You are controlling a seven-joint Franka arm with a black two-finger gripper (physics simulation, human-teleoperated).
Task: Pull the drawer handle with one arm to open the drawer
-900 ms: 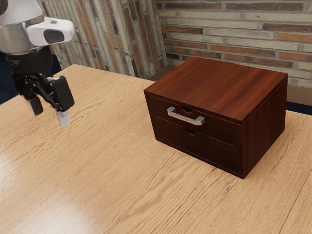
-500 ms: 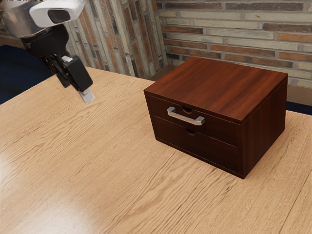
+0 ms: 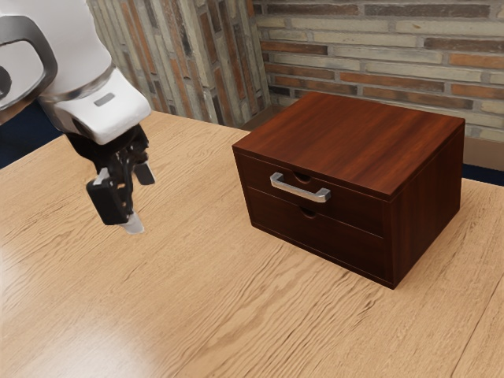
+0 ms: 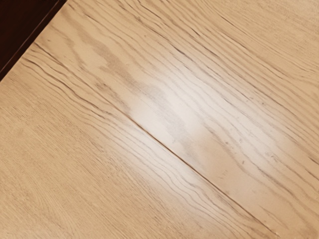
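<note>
A dark wooden cabinet (image 3: 354,138) with two drawers stands on the table at the exterior view's right. Its upper drawer (image 3: 346,203) carries a silver bar handle (image 3: 299,187) and sits flush with the front, shut. The lower drawer (image 3: 323,235) is shut too and has only a small notch. My gripper (image 3: 135,203) hangs above the table well to the left of the handle in the exterior view, pointing down and open with nothing in it. Bare table wood (image 4: 164,129) lies under my hand in the wrist view.
The light wooden table (image 3: 197,299) spreads wide in front of the cabinet and between it and my hand. A brick wall (image 3: 378,47) runs behind. The table's edge and dark floor (image 4: 20,20) lie near my hand.
My hand swung up and toward the wall, then came down and forward, now lower over the table and turned with its tips pointing downward. The cabinet and its drawers have not moved.
</note>
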